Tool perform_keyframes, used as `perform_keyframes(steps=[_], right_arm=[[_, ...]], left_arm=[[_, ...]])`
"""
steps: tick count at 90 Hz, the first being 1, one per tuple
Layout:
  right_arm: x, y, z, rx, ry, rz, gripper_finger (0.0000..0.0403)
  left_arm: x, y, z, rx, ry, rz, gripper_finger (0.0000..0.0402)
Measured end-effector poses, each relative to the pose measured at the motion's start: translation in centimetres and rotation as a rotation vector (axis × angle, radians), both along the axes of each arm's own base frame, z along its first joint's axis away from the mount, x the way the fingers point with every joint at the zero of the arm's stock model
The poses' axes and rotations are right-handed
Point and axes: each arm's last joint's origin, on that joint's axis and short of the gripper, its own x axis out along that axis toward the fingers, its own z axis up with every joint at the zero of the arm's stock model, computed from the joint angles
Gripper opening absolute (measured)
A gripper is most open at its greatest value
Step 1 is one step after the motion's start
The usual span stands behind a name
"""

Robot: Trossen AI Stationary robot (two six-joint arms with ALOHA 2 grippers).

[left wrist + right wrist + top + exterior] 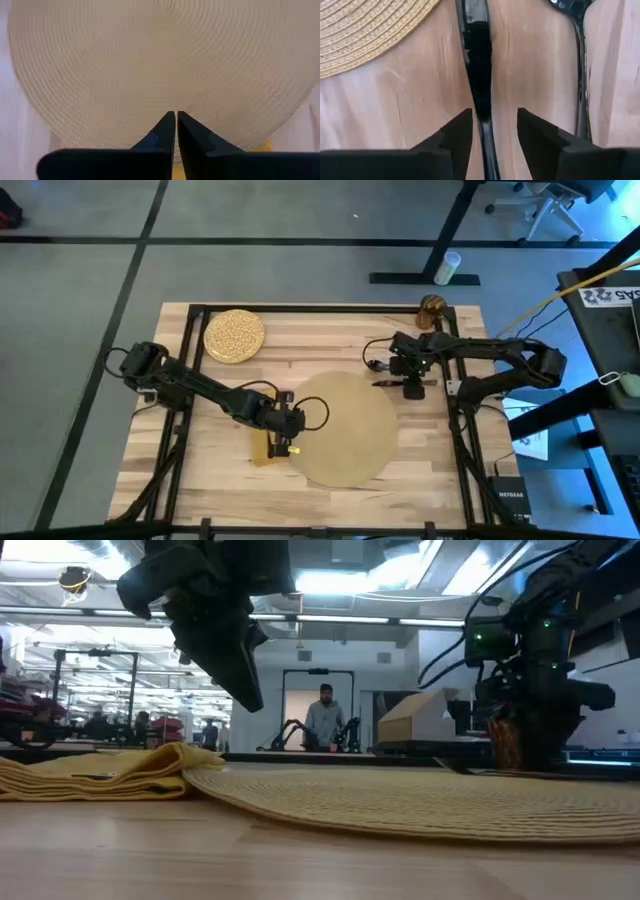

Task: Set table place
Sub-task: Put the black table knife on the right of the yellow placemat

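The round tan placemat (345, 430) lies flat in the middle of the table (440, 480). The mustard-yellow napkin (110, 775) lies folded at the mat's left edge. My left gripper (175, 131) hangs shut above the mat's left rim and the napkin, holding nothing. The speckled plate (234, 336) rests at the far left and the amber glass (432, 309) stands at the far right. My right gripper (494, 127) is open and low over the table right of the mat. Its fingers stand on either side of a dark utensil (479, 60) lying flat. A spoon (580, 60) lies beside it.
Black metal rails (190, 380) run along the table's left, far and right sides. Bare wood shows near the table's front edge (300, 860). A person (325, 720) stands far off in the room behind.
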Motion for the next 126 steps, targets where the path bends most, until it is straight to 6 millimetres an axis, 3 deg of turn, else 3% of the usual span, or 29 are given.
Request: perform_keyframes(steps=[19, 49, 56, 70, 86, 126], right_arm=[[0.1, 0.0, -0.4, 0.016, 0.027, -0.002, 0.0138], [0.6, -0.3, -2.5, 0.075, 0.142, -0.010, 0.0135], [0.6, -0.4, -2.6, 0.074, 0.144, -0.011, 0.0114], [0.7, -0.4, -2.7, 0.060, 0.145, -0.013, 0.0021], [0.7, -0.4, -2.7, 0.071, 0.139, -0.013, 0.0011], [3.2, -1.2, 1.2, 0.156, -0.086, -0.114, 0.0004]], left_arm=[[-1.1, -0.1, -1.7, -0.018, 0.045, 0.053, 0.0001], [-1.4, -1.5, -1.7, -0.028, 0.011, 0.003, 0.0001], [-1.4, -1.7, -1.7, -0.027, 0.012, -0.002, 0.0001], [-1.5, -1.9, -1.7, -0.002, 0.002, 0.000, 0.0001], [-1.6, -2.2, -1.7, 0.028, -0.008, -0.002, 0.0001], [-1.8, -2.7, -1.5, 0.097, -0.042, -0.009, 0.0001]])
